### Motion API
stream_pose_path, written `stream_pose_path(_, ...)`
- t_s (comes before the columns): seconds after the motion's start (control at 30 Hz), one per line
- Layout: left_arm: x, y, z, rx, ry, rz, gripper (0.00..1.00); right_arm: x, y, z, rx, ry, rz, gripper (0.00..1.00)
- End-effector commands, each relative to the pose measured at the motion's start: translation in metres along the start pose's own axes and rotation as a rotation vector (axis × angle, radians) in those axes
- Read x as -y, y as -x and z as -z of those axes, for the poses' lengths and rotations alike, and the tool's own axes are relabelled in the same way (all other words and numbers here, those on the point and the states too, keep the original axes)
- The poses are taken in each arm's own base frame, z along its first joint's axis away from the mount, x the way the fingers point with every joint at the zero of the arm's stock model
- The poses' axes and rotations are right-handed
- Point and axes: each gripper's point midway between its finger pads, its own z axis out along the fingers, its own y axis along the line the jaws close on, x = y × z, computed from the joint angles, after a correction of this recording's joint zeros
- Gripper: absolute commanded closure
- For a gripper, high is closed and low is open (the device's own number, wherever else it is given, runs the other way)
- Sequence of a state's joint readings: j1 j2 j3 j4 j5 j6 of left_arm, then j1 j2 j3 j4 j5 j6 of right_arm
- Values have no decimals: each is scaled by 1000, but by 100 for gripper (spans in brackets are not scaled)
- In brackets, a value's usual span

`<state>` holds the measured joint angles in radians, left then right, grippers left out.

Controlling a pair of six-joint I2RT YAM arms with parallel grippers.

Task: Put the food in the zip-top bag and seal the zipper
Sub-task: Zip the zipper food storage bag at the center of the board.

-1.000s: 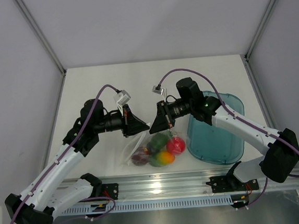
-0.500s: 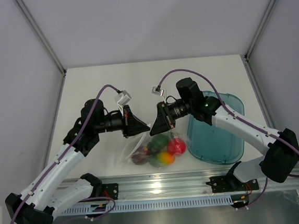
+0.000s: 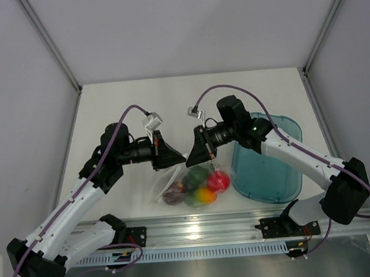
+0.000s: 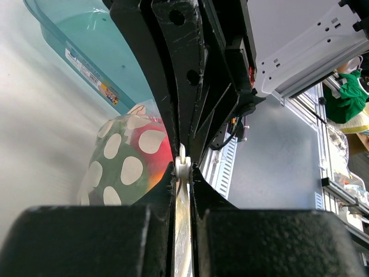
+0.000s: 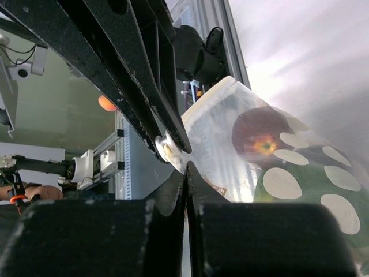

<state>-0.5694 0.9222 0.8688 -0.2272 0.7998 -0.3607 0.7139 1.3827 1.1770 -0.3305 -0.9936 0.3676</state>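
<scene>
The zip-top bag (image 3: 168, 183) hangs between my two grippers above the table, its mouth edge hanging slack. The food (image 3: 201, 185) sits inside it: a red tomato (image 3: 218, 180), plus green, dark purple and orange-yellow pieces. My left gripper (image 3: 181, 157) is shut on the zipper's white slider (image 4: 183, 167). Fingertip to fingertip with it, my right gripper (image 3: 190, 155) is shut on the bag's edge (image 5: 199, 124). In the right wrist view the dark purple piece (image 5: 259, 138) shows through the white-spotted plastic.
A translucent teal oval tray (image 3: 269, 170) lies on the table just right of the bag, under the right arm. The aluminium rail (image 3: 244, 227) with the arm bases runs along the near edge. White walls close the table's sides and back.
Almost nothing has moved. Both grippers stay tip to tip on the bag's top edge, and the bag with the food hangs in the same spot.
</scene>
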Motion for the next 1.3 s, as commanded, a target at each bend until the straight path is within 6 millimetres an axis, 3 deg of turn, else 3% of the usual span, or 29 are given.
stream_pose_path(0.0,3,3,1,15,5,1,99,-1,21,4,52,-35,59,100)
stream_pose_path(0.4,-2,-1,1,7,25,5,99,6,39,17,148,-53,-1,100)
stream_pose_path(1.17,-2,-7,5,-19,44,22,99,22,55,45,284,-62,-111,100)
stream_pose_path(1.27,0,-5,6,-24,38,18,99,11,51,44,238,-7,-68,100)
